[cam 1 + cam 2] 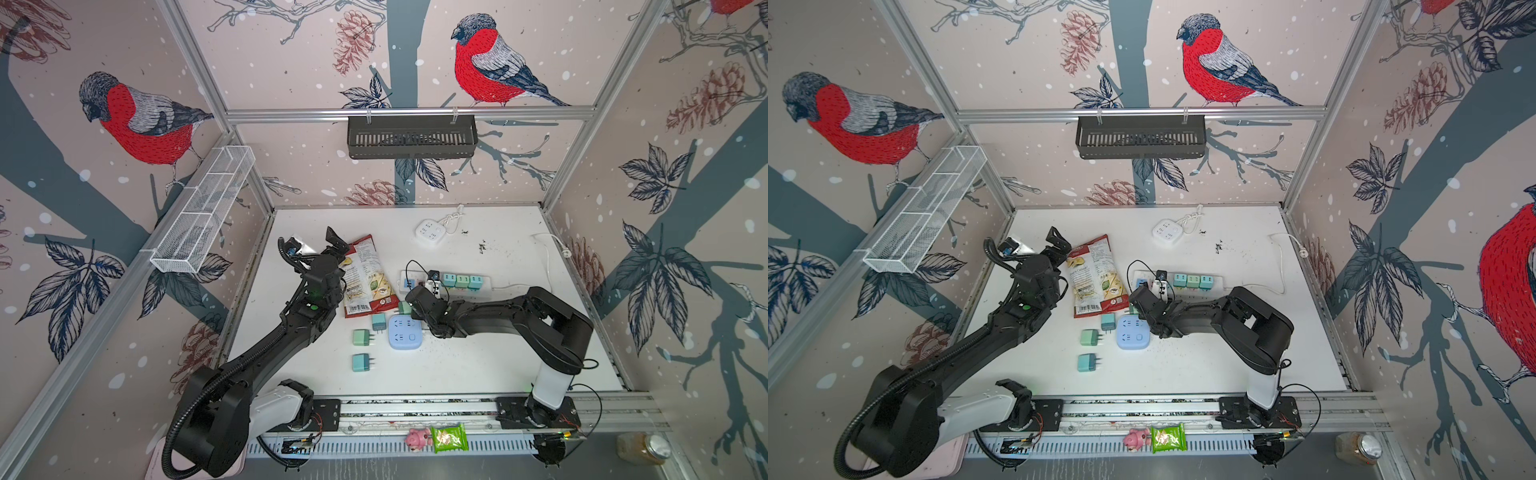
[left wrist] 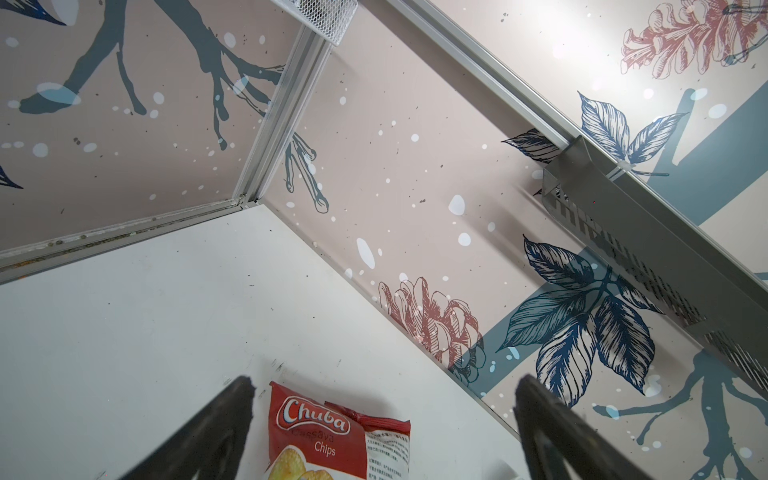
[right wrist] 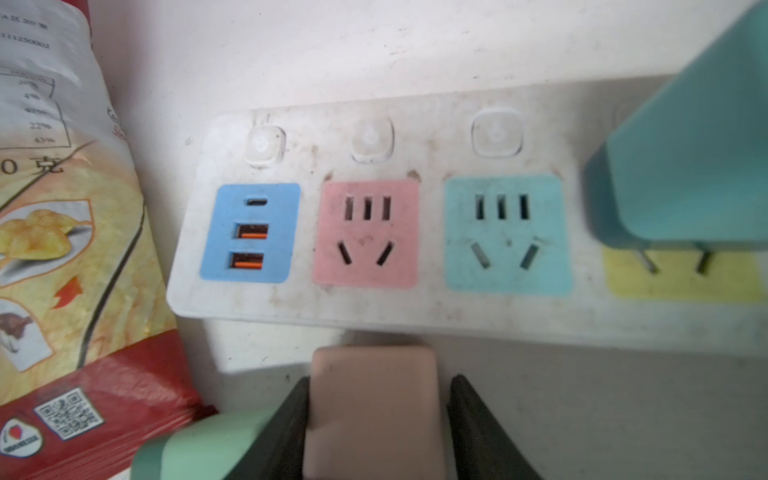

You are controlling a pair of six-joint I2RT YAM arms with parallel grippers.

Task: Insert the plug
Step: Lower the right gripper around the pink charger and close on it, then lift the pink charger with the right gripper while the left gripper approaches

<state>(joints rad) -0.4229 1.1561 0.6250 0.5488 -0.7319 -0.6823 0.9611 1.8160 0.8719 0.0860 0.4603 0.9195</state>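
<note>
Within the right claw, pink plug almost gripped, facing pink socket

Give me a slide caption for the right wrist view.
Right tool closes around a pink plug just short of the empty pink socket on the strip.

Chips bag lies centre-left on table. Pink toy and green packet sit together past front edge. Black basket hangs on back wall.
</note>
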